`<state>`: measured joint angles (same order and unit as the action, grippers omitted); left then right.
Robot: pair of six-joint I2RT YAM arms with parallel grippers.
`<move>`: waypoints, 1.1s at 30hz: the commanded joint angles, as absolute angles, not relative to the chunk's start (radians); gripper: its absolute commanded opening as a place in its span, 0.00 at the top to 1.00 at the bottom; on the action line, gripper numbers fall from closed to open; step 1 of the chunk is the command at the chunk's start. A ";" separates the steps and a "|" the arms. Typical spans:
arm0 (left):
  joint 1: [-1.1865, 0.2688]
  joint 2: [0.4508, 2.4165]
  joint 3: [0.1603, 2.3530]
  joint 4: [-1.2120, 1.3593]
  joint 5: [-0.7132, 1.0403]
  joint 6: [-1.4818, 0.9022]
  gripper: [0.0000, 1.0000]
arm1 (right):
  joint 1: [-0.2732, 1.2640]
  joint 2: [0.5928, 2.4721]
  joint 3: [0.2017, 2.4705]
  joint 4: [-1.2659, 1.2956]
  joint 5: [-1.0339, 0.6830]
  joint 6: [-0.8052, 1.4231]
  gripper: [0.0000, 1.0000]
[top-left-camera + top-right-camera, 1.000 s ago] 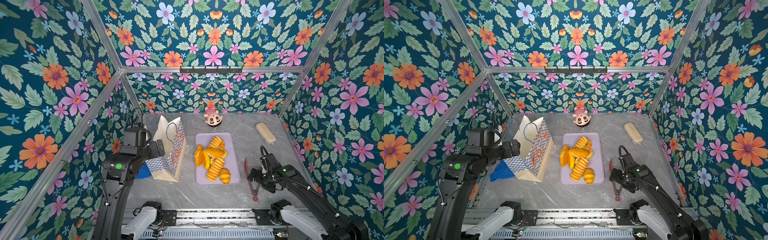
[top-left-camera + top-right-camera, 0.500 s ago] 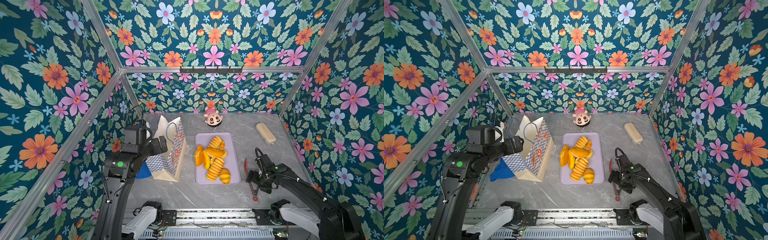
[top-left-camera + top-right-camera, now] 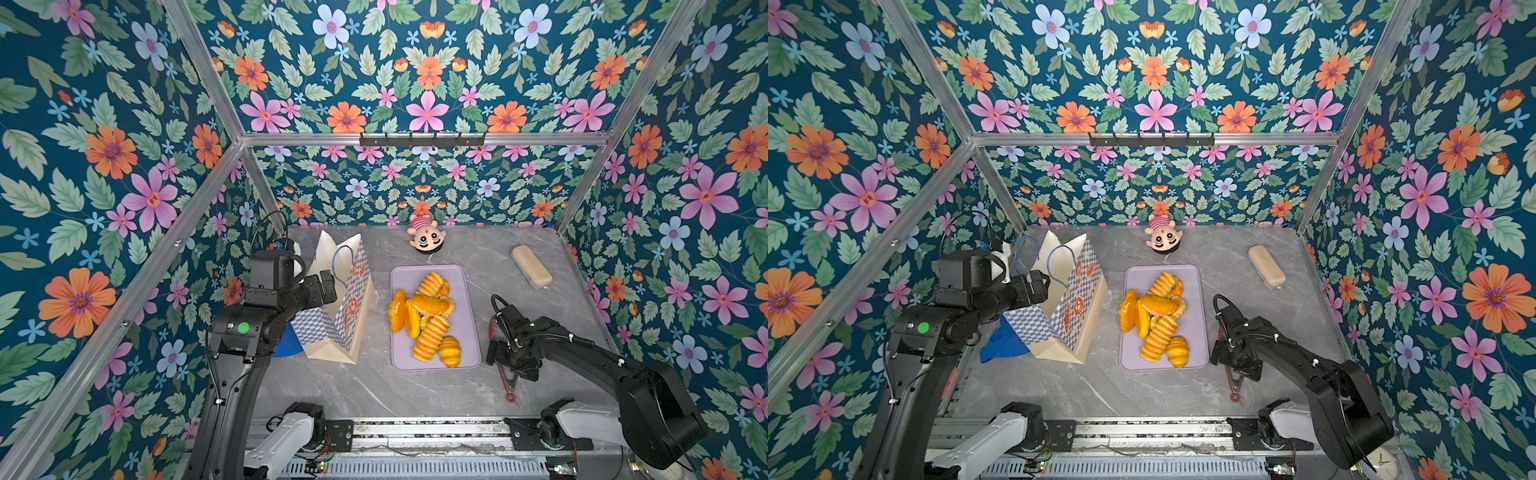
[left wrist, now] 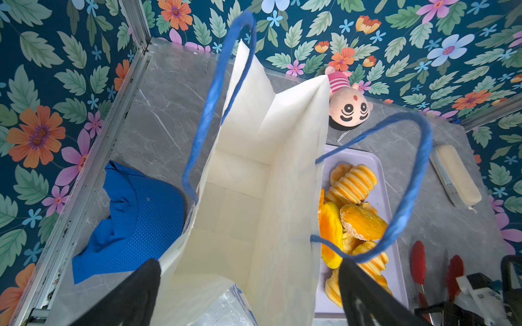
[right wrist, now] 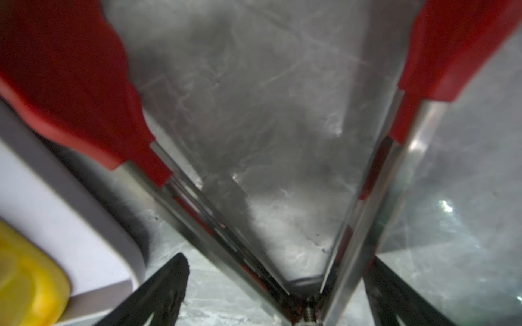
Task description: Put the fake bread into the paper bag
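Left gripper [image 4: 248,261] hung over the near end of the paper bag's [image 3: 349,316] mouth, its two black fingers [image 4: 135,293] spread wide with the bag's top edges between them and nothing gripped. At the left edge of the grey marble table [image 3: 374,386], a crumpled blue cap [image 3: 1000,345] lay just beside the bag's base. The bag stood upright and open, and the left wrist view looked straight down its cream inside to the folded floor, with both blue cord handles [image 4: 406,197] arching above.

Just right of the bag sat a lilac tray [image 3: 465,291]. All the fake bread [image 3: 428,316] lay heaped on it: ridged striped loaves, flat orange ovals and a small croissant at the near end. A plush doll head [image 3: 427,239] lay beyond the tray, by the far wall.

Right of the tray, red-tipped metal tongs [image 3: 508,386] lay on the table, spread in a V. The right gripper [image 3: 509,372] hovered low over them, its fingers [image 5: 169,282] wide apart outside the tongs' arms near the hinge, not squeezing them. A pale beige block [image 3: 531,266] lay at the far right.
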<state>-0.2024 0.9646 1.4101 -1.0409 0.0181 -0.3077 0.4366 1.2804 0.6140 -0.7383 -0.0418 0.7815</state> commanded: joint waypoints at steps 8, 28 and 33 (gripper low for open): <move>-0.201 0.971 1.404 -1.003 0.031 -0.291 0.00 | 0.356 1.329 0.624 -0.668 -0.051 0.743 0.20; -0.200 0.957 1.385 -0.988 0.038 -0.294 0.00 | 0.317 1.398 0.685 -0.660 -0.030 0.698 0.08; -0.201 0.956 1.385 -0.989 0.037 -0.293 0.00 | 0.316 1.439 0.698 -0.655 -0.046 0.689 0.15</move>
